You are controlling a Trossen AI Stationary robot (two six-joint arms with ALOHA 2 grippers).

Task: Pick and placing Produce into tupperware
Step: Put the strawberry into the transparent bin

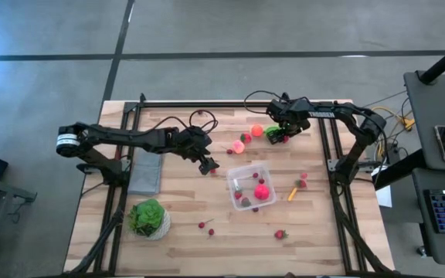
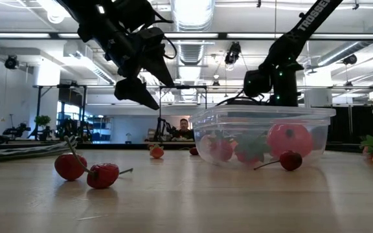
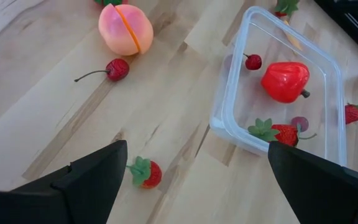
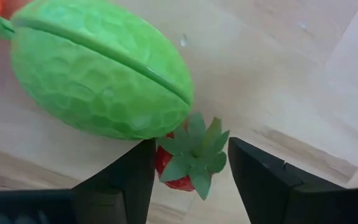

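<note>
The right gripper has its fingers apart, one on each side of a small strawberry that lies on the worktop. The berry is between the fingers but not yet clamped. A big green fruit touches the berry from the far side, and this is the risk I see: when the fingers close, one of them may push on the green fruit, so the berry could slip out or the green fruit could roll away. In the high view this gripper is at the far side of the worktop, well apart from the clear box.

The left gripper also has its fingers wide apart and holds nothing. It hangs above the worktop, just beside the box. Another strawberry lies below it, between the fingers in its own view, with a cherry and a peach farther off. If it goes down carelessly, a finger may hit the box wall and shift it.

The box already holds a red pepper, a cherry and a strawberry.
</note>
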